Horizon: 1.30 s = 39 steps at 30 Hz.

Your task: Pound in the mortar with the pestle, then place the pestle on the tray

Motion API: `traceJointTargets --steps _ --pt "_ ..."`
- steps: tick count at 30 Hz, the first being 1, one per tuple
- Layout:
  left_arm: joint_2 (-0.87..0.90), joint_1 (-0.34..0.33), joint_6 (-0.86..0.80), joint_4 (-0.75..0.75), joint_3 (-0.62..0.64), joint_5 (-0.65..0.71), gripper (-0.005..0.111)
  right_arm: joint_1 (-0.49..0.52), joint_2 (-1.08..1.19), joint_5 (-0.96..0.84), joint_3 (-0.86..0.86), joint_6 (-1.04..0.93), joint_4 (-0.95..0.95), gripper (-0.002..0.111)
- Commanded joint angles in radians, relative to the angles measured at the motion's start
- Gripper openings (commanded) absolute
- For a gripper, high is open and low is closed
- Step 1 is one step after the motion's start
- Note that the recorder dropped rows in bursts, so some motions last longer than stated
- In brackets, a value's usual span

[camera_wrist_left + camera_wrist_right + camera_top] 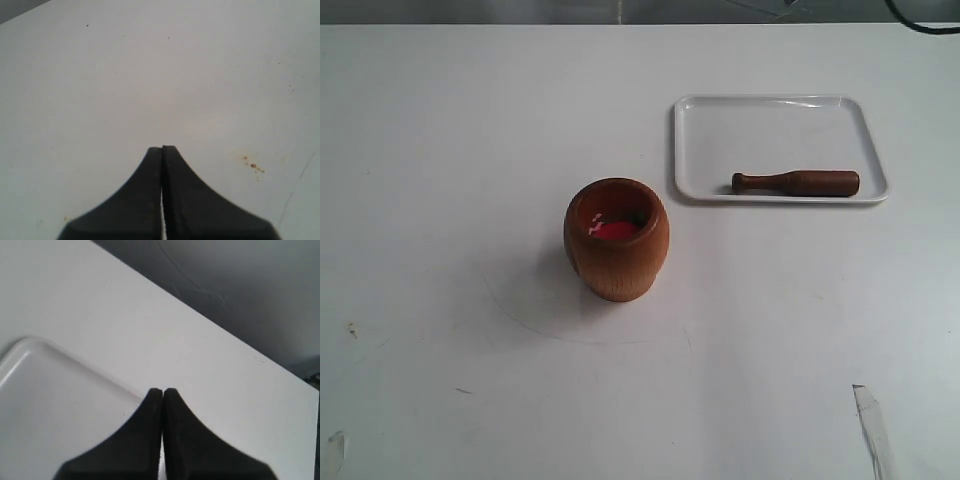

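Only the exterior view gives you the task's things: the rounded reddish-brown wooden mortar (616,240) stands upright just left of the frame's centre, its inside red with a few pale flecks, and the slim dark brown turned-wood pestle (796,183) lies flat in the white rectangular plastic tray (770,120) at the upper right, close to the tray's lower rim, knob end pointing left and thick end right. Mortar and tray sit apart, and neither arm appears in that view. The left wrist view shows you the black left gripper (162,148) with its fingers pressed together over bare white table (440,150), where a few rust-coloured specks (252,165) mark the surface. The right wrist view shows the black right gripper (162,390) likewise pressed together, holding nothing, over a rounded corner of the tray, with the table's edge and dark grey beyond it. A dark cable (920,20) loops in at the exterior view's upper right corner.
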<state>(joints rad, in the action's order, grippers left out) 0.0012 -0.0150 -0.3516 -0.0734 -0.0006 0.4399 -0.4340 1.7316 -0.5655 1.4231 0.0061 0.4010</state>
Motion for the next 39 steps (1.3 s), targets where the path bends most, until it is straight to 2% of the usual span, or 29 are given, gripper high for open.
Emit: traceJointTargets --steps 1,7,12,18,24,29,39 --pt "-0.001 0.008 0.008 0.007 0.001 -0.003 0.000 0.005 -0.172 0.238 -0.181 0.051 0.000 0.000" --pt "-0.001 0.008 0.008 0.007 0.001 -0.003 0.000 0.005 -0.406 0.680 -0.492 0.091 -0.011 0.000" --pt "-0.001 0.008 0.008 0.007 0.001 -0.003 0.000 0.005 -0.557 0.913 -0.701 0.103 -0.045 0.000" --pt "-0.001 0.008 0.008 0.007 0.001 -0.003 0.000 0.005 -0.730 0.988 -0.865 0.119 -0.047 0.000" --pt "-0.001 0.008 0.008 0.007 0.001 -0.003 0.000 0.005 -0.920 1.075 -1.006 0.322 -0.037 0.000" --pt "-0.001 0.008 0.008 0.007 0.001 -0.003 0.000 0.005 -1.090 1.187 -1.137 0.363 0.075 0.000" --pt "-0.001 0.008 0.008 0.007 0.001 -0.003 0.000 0.005 -1.369 1.190 -1.367 0.554 0.247 0.000"
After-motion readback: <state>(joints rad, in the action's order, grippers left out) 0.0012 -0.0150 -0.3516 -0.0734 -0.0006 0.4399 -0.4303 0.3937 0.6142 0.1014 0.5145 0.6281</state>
